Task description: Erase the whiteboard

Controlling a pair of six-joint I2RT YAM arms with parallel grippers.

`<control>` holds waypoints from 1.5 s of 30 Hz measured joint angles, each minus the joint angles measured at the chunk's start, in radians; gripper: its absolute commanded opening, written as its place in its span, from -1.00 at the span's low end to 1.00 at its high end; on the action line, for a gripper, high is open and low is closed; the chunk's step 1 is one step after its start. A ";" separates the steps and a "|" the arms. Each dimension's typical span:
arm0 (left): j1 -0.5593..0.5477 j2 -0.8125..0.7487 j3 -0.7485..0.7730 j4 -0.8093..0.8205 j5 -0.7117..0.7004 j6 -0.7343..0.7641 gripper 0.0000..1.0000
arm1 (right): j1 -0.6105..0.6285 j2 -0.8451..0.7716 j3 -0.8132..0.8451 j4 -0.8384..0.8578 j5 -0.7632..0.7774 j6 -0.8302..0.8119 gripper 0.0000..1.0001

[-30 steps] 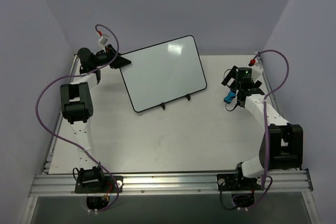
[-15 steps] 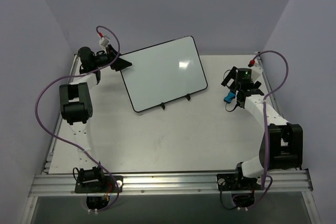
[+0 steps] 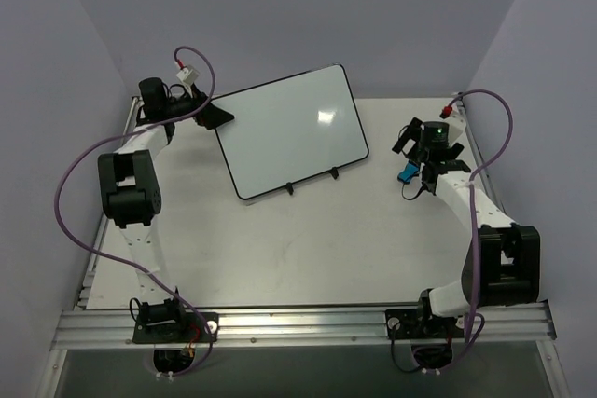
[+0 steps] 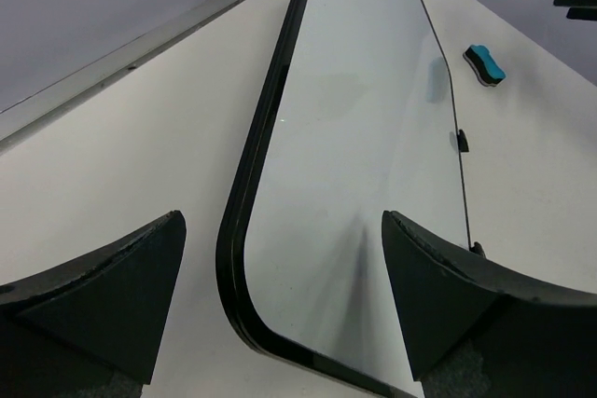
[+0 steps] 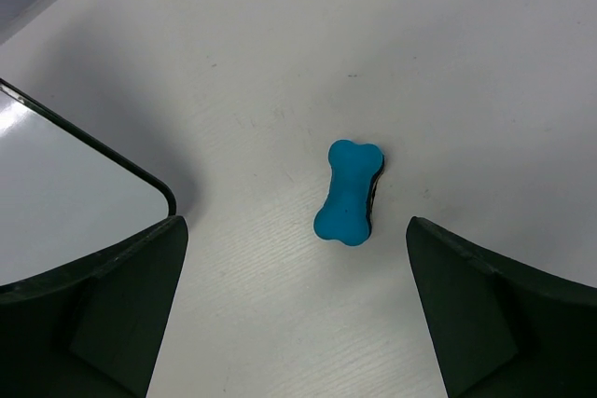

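The whiteboard (image 3: pixel 289 132) stands tilted on its two small feet at the back middle of the table, and its white face shows no marks. My left gripper (image 3: pixel 213 111) is at the board's left corner. In the left wrist view it (image 4: pixel 282 230) is open, and the board's black-framed corner (image 4: pixel 233 258) lies between the two fingers without touching them. The blue bone-shaped eraser (image 3: pixel 407 173) lies flat on the table to the right of the board. My right gripper (image 5: pixel 297 230) hovers open just above the eraser (image 5: pixel 350 191), holding nothing.
Purple cables loop from both arms. The table's back wall runs close behind the whiteboard (image 4: pixel 364 137). A corner of the board (image 5: pixel 65 184) shows at the left of the right wrist view. The eraser (image 4: pixel 485 64) shows beyond the board's far edge.
My left gripper's jaws have spread wide apart around the whiteboard's left corner, and the left arm has shifted slightly left. The right arm and the eraser have barely moved.
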 measured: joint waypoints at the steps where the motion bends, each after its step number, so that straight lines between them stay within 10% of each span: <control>1: 0.000 -0.005 0.000 -0.026 -0.012 0.020 0.88 | 0.003 -0.005 0.000 0.000 -0.003 -0.002 1.00; 16: -0.006 -0.173 0.000 -0.204 -0.150 0.179 0.88 | 0.027 -0.043 -0.003 0.006 -0.005 -0.037 0.99; 27: -0.001 -0.454 0.013 -0.384 -0.771 0.082 0.88 | 0.224 -0.257 0.055 -0.087 0.180 -0.133 1.00; 35: 0.015 -0.940 -0.129 -0.718 -1.329 -0.195 0.88 | 0.254 -0.386 0.204 -0.283 0.260 -0.165 1.00; 45: -0.167 -1.506 -0.430 -0.895 -1.550 -0.129 0.88 | 0.325 -0.608 0.240 -0.392 0.328 -0.239 1.00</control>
